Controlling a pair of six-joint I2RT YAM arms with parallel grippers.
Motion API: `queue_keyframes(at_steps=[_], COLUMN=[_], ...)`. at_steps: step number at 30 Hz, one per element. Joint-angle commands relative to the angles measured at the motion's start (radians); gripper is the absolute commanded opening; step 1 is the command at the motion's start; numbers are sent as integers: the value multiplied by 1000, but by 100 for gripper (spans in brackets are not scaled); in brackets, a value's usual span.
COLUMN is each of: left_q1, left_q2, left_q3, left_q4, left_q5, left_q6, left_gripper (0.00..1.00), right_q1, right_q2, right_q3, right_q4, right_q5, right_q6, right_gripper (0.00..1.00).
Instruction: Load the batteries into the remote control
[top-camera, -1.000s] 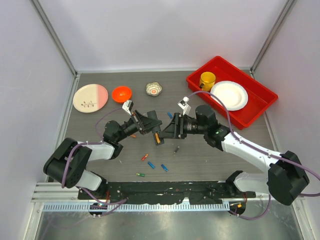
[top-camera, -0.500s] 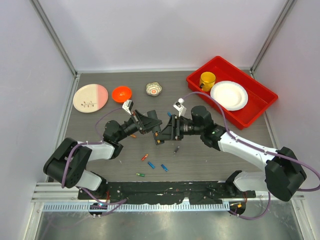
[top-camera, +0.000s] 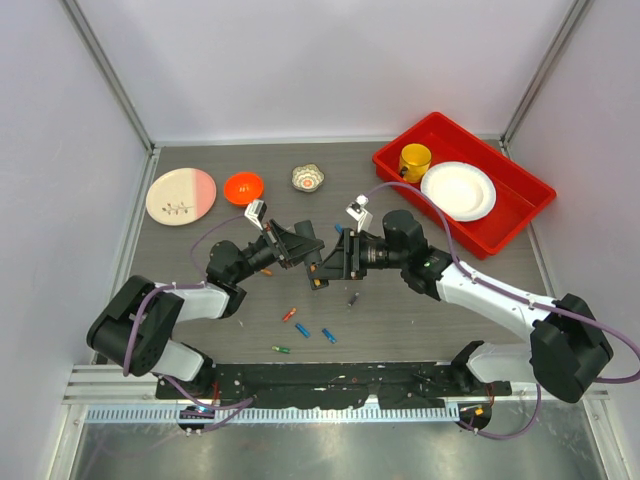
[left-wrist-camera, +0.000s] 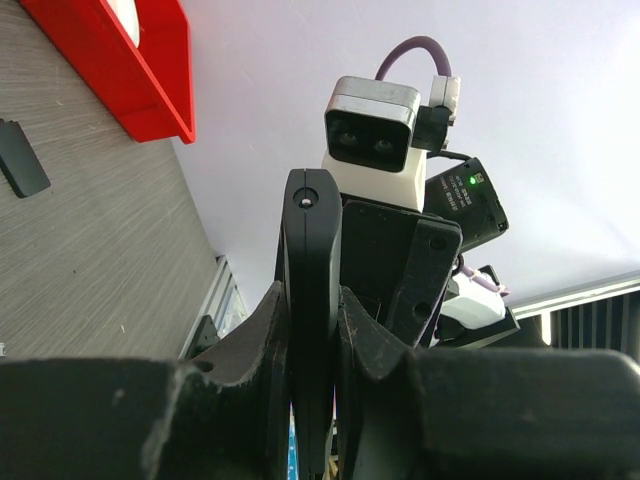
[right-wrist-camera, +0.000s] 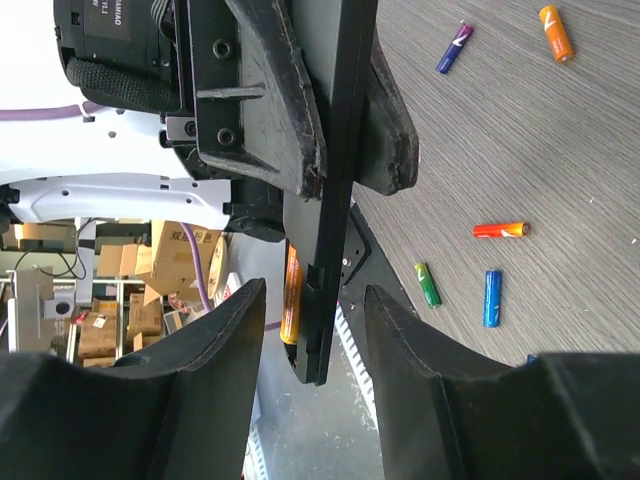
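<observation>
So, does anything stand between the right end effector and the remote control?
Nothing visible does. The remote control, clamped in the left end effector, stands edge-on just ahead of the open right end effector, in line with its finger gap. An orange battery lies along its near end.

Grey wood-grain table (top-camera: 430, 325), loose batteries (top-camera: 301, 331), pink-white plate (top-camera: 181, 196), orange bowl (top-camera: 243, 187), red tray (top-camera: 517, 197)

Black remote control (left-wrist-camera: 308, 300); red tray (top-camera: 518, 192); orange bowl (top-camera: 243, 186)
</observation>
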Motion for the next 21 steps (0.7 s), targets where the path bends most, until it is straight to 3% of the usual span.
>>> queue_keyframes(at_steps=[1, 21], left_q1=[4, 4], left_q2=[-8, -14], left_q3=[35, 29], left_q4=[256, 256], left_q5=[-2, -11], left_q6=[17, 17], left_gripper=[0, 0], right_q1=[6, 43], right_q2=[-17, 29], right_q3=[35, 59], right_q4=[3, -3], right_q5=[-27, -1], right_q6=[-34, -39], right_gripper=[49, 24])
